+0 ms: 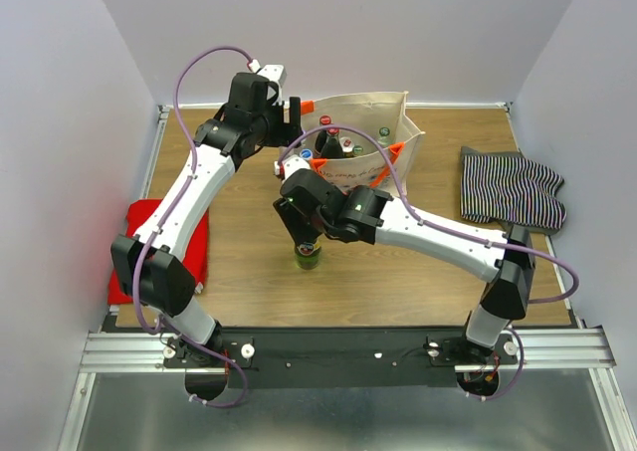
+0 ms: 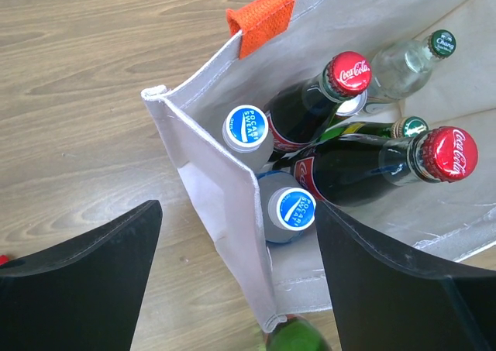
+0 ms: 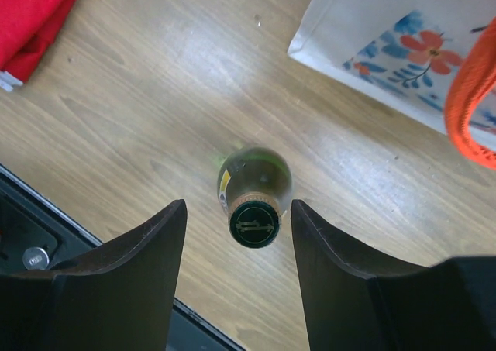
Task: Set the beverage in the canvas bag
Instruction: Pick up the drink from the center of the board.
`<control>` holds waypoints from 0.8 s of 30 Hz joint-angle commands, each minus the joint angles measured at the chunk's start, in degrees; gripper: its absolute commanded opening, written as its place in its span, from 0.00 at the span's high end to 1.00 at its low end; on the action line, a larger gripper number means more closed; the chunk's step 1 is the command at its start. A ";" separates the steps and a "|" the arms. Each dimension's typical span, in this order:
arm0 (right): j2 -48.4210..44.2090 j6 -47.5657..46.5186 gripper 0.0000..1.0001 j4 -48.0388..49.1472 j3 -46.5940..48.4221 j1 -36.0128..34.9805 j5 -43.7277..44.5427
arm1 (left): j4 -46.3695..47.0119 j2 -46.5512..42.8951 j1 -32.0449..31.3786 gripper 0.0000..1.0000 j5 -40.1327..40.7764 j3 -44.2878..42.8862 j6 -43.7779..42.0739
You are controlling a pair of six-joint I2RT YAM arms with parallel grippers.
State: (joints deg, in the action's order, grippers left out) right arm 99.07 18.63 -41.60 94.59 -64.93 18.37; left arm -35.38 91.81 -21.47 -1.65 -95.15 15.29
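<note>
The beverage is a green glass bottle [image 3: 256,187] with a dark green cap, standing upright on the wooden table [image 1: 249,272]. In the top view the bottle [image 1: 308,258] shows just below my right gripper [image 1: 307,240]. My right gripper [image 3: 239,205] is open, with its fingers on either side of the bottle's neck and not touching it. The cream canvas bag [image 1: 358,108] stands behind and holds several bottles. My left gripper [image 2: 238,205] is open, straddling the bag's near corner wall [image 2: 209,157], one finger outside and one inside. It sits at the bag's left rim [image 1: 292,112].
Inside the bag are cola bottles [image 2: 347,73], blue-capped bottles [image 2: 245,126] and a clear bottle [image 2: 403,64]. An orange tab [image 2: 262,19] is on the rim and an orange handle [image 3: 473,103] hangs on the printed side. A red cloth [image 1: 149,242] lies left, a striped cloth [image 1: 513,187] right.
</note>
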 commanded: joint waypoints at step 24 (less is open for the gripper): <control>5.00 2.81 0.51 -3.39 0.34 3.05 -7.38 | 0.22 -3.57 0.21 0.10 1.21 1.90 -0.52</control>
State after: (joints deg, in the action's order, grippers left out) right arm 102.76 21.02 -43.35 94.41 -62.13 12.93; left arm -35.73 90.15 -21.47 -1.58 -94.06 15.27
